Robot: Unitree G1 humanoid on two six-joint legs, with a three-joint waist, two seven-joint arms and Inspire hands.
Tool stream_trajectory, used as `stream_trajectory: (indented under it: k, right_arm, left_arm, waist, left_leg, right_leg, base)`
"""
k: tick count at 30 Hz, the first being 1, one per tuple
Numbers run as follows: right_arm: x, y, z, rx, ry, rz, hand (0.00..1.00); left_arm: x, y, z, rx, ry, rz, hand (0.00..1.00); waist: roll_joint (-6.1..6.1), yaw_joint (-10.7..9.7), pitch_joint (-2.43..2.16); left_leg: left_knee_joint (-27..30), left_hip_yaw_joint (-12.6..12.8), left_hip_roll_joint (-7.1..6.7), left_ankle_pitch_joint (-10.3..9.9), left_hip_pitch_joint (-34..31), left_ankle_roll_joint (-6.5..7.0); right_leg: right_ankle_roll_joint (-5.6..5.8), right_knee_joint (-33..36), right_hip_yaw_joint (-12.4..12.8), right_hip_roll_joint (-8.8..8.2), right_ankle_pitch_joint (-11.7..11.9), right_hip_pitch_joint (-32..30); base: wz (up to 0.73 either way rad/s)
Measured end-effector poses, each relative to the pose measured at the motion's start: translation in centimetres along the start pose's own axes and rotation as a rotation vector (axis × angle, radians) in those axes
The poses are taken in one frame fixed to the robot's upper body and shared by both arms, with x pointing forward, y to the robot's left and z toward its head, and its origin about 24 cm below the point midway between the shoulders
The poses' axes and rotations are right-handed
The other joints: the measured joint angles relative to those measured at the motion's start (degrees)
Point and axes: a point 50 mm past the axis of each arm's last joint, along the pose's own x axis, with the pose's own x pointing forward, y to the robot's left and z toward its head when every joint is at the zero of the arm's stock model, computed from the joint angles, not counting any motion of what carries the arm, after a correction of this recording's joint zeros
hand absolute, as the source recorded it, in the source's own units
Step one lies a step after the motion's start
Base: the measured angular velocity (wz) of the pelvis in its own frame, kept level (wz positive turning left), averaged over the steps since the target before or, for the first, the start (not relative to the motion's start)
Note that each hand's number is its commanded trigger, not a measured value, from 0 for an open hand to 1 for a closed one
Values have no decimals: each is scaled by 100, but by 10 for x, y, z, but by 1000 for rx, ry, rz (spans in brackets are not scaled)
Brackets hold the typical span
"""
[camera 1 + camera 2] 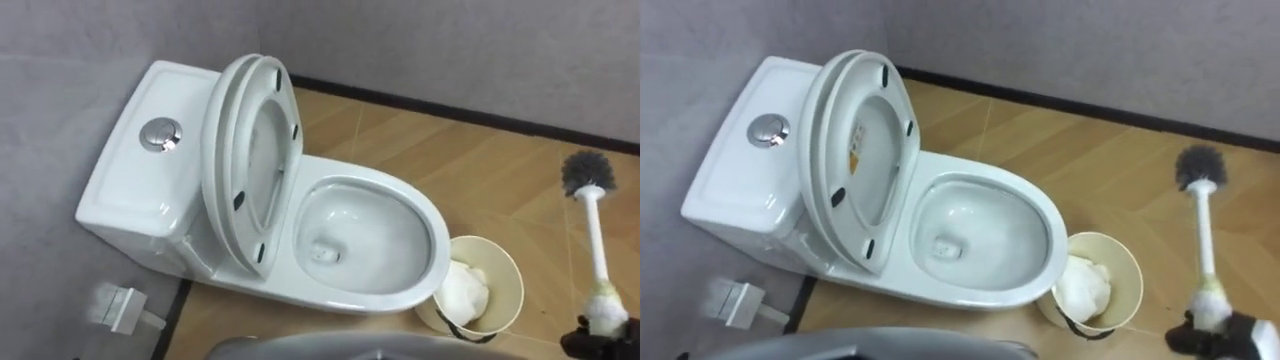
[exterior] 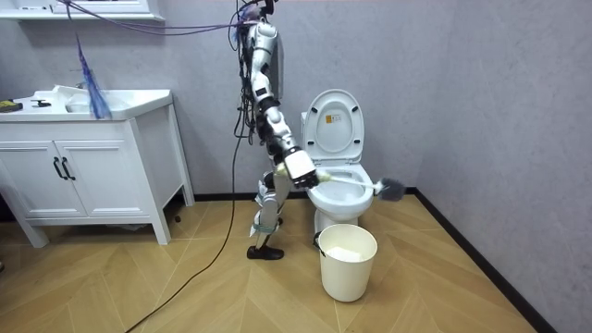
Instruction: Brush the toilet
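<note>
A white toilet (image 1: 370, 290) stands against the grey wall with its lid and seat (image 1: 250, 160) raised, so the bowl (image 1: 980, 240) is uncovered. At the lower right, my right hand (image 1: 592, 345) is shut on the bottom of a white-handled toilet brush (image 1: 596, 235). The handle points away from me, and its dark bristle head (image 1: 1200, 165) hangs above the wooden floor, to the right of the bowl and apart from it. In the room view the brush head (image 2: 389, 190) sticks out past the bowl on the room view's right.
A cream bin (image 1: 505, 290) with crumpled white paper inside stands on the floor against the bowl's front right. A small white fitting (image 1: 120, 308) lies left of the toilet base. A white sink cabinet (image 2: 88, 166) stands at the room view's left.
</note>
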Motion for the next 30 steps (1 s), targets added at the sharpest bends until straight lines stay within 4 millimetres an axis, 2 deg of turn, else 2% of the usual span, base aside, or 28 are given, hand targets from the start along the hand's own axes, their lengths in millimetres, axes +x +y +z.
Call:
stream_trajectory:
  k: [1, 3, 5, 8, 15, 21, 30]
  right_arm:
    - [-1, 3, -4, -1, 14, 7, 0]
    - [-5, 11, -12, -36, 41, 29, 0]
    - [-6, 14, -15, -85, 46, 39, 0]
    - [-9, 21, -20, -165, 52, 61, 0]
    - [-8, 32, -11, -270, 28, 74, 0]
    - [-9, 39, -6, -392, -17, 93, 0]
    - [-6, 44, 12, -404, -67, 98, 0]
  left_arm:
    - [1, 0, 3, -4, -6, -1, 0]
    - [2, -1, 8, -13, -14, -1, 0]
    - [3, -1, 12, -14, -16, -3, 0]
    - [6, -2, 21, -17, -29, -15, 0]
    - [6, -10, 34, 16, -74, -64, 0]
    - [6, -12, 27, 30, -21, -72, 0]
    - [7, -14, 26, 34, -7, -83, 0]
  waist:
    - [12, -9, -2]
    - [109, 2, -11]
    - [143, -4, -15]
    - [150, -62, -6]
    - [152, -124, 5]
    - [164, -79, 3]
    - [226, 48, 7]
  left_leg:
    - [-1, 12, 3, -7, -2, 3]
    - [-27, 183, 42, -40, 46, 16]
    - [-93, 314, 48, -41, 126, 20]
    - [-95, 370, 48, -42, 182, 25]
    - [-129, 445, 65, -42, 275, 25]
    - [-158, 452, 68, -42, 270, 23]
    - [-188, 460, 68, -42, 275, 22]
  right_leg:
    - [4, 7, 14, 2, 7, -13]
    - [15, 6, 173, 26, 60, -60]
    - [29, 4, 276, 27, 90, -46]
    - [36, 7, 335, 27, 108, -35]
    - [32, -34, 475, 55, 123, -50]
    - [29, -87, 491, 73, 152, -41]
    - [27, -87, 484, 76, 158, -44]
  base:
    - [-17]
    - [-36]
    - [-38]
    - [-13]
    - [-10]
    - [0]
    - [0]
